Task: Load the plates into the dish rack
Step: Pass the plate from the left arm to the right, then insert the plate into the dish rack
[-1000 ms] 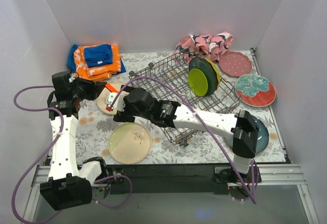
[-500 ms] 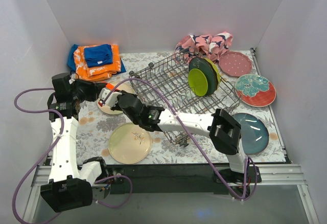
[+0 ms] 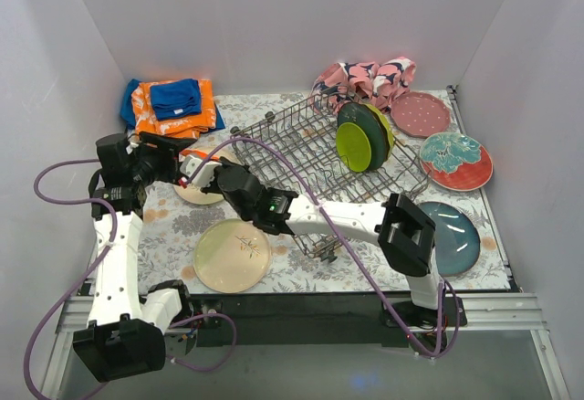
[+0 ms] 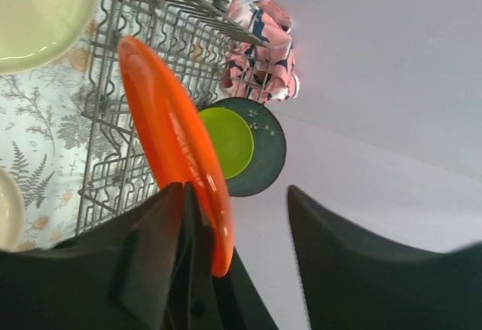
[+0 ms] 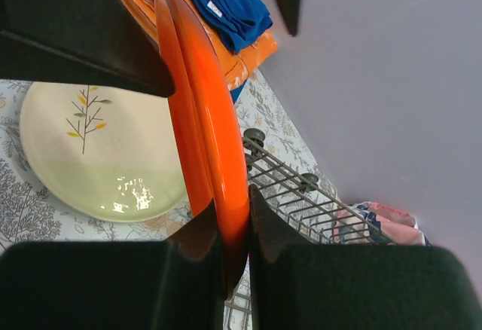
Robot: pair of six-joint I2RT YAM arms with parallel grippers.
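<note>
1. The right gripper (image 5: 232, 228): its fingers (image 5: 192, 255) are pressed against both faces of the orange plate (image 5: 202, 119), pinching its rim.
2. The left gripper (image 4: 233, 194): its fingers are spread. The orange plate (image 4: 169, 126) is seen close against one finger and well apart from the other.
3. The orange plate is held on edge, not flat. In the right wrist view its long line runs from the fingers toward the folded orange and blue cloths (image 5: 230, 10).
4. It is held between the two grippers, above the table, off the left end of the dish rack (image 3: 301, 144).
5. A cream plate (image 3: 187, 192) is partly hidden beneath the grippers. A sprig-patterned cream plate (image 3: 233, 254) is laid flat nearer the bases.
6. A lime green plate (image 3: 353, 147) and a dark green plate (image 3: 372, 124) are stood on edge in the rack.
</note>
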